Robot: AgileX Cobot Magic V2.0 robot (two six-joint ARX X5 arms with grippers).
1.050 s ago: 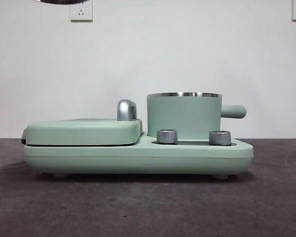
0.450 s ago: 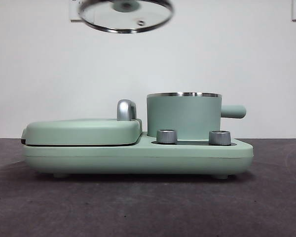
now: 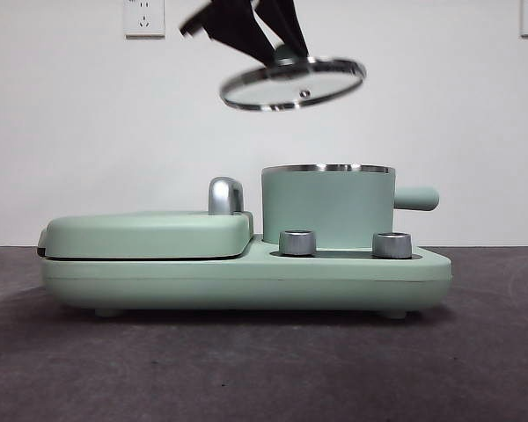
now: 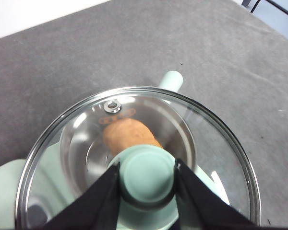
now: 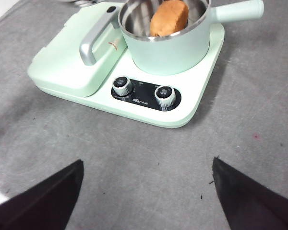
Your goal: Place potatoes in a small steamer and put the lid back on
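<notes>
The left gripper (image 3: 286, 48), at the upper centre of the front view, has its two black fingers (image 4: 98, 201) closed narrowly on the mint-green knob (image 4: 146, 179) of the lid (image 3: 293, 84), which hangs tilted in the air above and apart from the small steamer (image 3: 328, 207). The lid is clear glass with a steel rim and a small vent hole. The right gripper (image 5: 146, 191) hangs over the grey counter (image 5: 249, 120) with its fingers spread wide and holding nothing. The potato (image 5: 169, 17), oblong and orange-brown, lies inside the steel-lined steamer, whose stubby handle (image 3: 417, 198) points to the right of the front view. Writing by the two dials (image 5: 143, 92) is too small to read.
</notes>
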